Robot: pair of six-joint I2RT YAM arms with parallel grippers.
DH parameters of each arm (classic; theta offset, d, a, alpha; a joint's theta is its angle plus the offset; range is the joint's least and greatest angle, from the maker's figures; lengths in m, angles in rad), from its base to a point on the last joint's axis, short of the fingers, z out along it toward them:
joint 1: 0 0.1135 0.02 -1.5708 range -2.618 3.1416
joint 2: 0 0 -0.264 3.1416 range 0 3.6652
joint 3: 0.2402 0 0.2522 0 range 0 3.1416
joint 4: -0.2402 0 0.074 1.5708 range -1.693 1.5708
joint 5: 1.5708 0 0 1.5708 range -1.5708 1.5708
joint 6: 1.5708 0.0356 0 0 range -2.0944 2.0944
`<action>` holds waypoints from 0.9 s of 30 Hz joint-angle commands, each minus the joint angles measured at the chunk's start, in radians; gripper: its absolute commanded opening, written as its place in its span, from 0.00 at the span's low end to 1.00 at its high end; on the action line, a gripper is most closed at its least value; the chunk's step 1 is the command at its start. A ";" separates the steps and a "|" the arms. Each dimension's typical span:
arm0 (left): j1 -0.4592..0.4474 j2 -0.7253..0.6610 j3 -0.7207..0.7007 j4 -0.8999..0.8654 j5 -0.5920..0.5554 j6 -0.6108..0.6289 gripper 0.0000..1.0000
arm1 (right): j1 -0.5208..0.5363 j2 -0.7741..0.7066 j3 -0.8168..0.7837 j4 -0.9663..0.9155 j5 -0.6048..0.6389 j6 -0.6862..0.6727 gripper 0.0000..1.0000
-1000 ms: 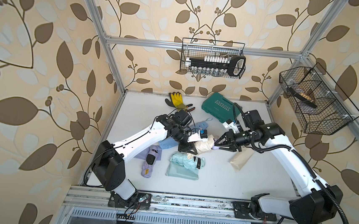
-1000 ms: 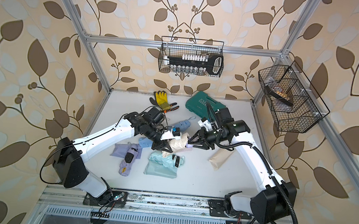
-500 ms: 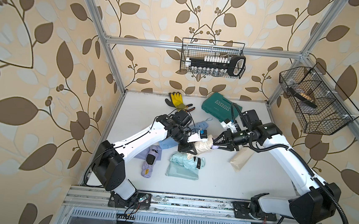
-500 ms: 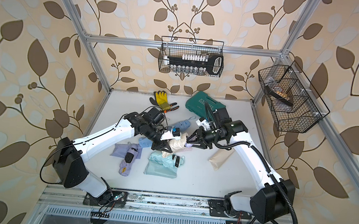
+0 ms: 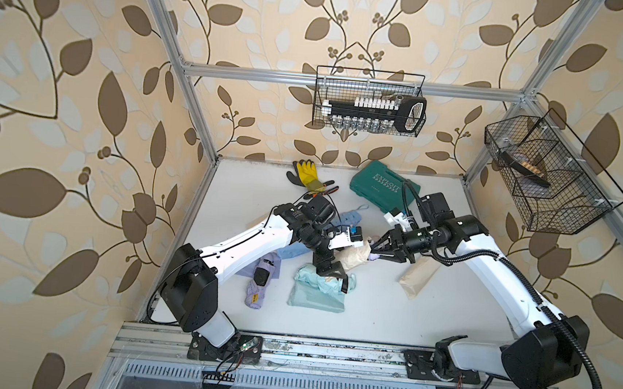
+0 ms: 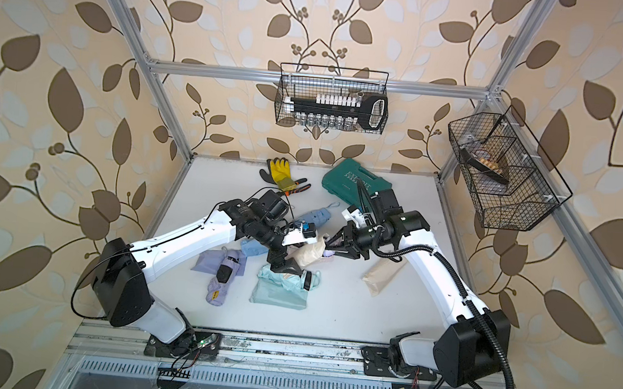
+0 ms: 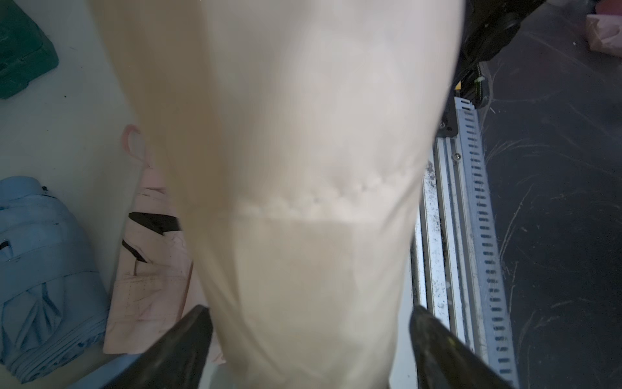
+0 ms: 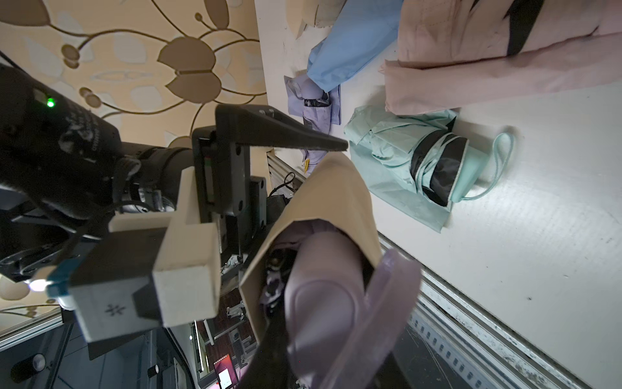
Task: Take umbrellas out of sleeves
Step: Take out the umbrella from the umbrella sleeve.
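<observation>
A white surface (image 5: pixel 388 315) inside a wallpapered booth is seen from above, with two white robot arms meeting near its middle. The left gripper (image 5: pixel 328 271) has its fingers (image 7: pixel 188 343) spread wide and released. A beige sleeve (image 7: pixel 286 134) fills the gap between them, and it is not possible to tell whether it brushes them. The right gripper (image 5: pixel 372 252) reaches in from the opposite side. Its fingers are clenched on the lilac handle (image 8: pixel 323 286) of an umbrella that pokes out of the beige sleeve's open mouth. The rest of this umbrella is hidden inside.

In both top views the beige sleeve sits between the two grippers, just beyond a mint umbrella (image 5: pixel 327 282) lying on its flat mint sleeve (image 5: pixel 309 301). Left of these, a second lilac umbrella (image 5: pixel 254 295) rests on a lilac sleeve (image 5: pixel 275 266). A blue umbrella (image 5: pixel 350 219) lies farther back, and a blue sleeve (image 5: pixel 292 251) lies partly under the left arm. A second beige sleeve (image 5: pixel 417 278) lies alone beneath the right arm. The left wrist view also shows pink fabric (image 7: pixel 151 269) with a black strap. Yellow gloves (image 5: pixel 306 172) and a green case (image 5: pixel 383 186) sit at the back edge.
</observation>
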 commanded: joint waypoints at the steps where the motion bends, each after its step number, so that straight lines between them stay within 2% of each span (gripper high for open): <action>1: 0.033 -0.028 0.013 0.099 0.033 -0.133 0.99 | -0.043 -0.043 -0.026 -0.009 -0.039 -0.050 0.08; 4: 0.079 -0.032 0.019 0.152 0.052 -0.252 0.99 | -0.086 -0.055 -0.044 -0.024 -0.038 -0.070 0.08; 8: 0.153 -0.025 0.028 0.219 0.078 -0.492 0.99 | -0.148 -0.066 -0.046 -0.049 -0.047 -0.102 0.08; 12: 0.301 0.026 0.045 0.278 0.227 -0.887 0.99 | -0.220 -0.094 -0.034 -0.052 -0.074 -0.125 0.08; 13: 0.351 0.044 0.029 0.321 0.296 -1.041 0.99 | -0.236 -0.104 -0.033 -0.046 -0.082 -0.126 0.08; 15: 0.412 0.096 -0.053 0.531 0.469 -1.320 0.99 | -0.247 -0.117 -0.025 -0.031 -0.094 -0.129 0.08; 18: 0.423 0.132 -0.176 0.869 0.556 -1.626 0.99 | -0.249 -0.138 -0.036 0.045 -0.128 -0.083 0.08; 27: 0.409 0.226 -0.300 1.432 0.594 -2.149 0.97 | -0.263 -0.173 -0.066 0.249 -0.205 0.039 0.08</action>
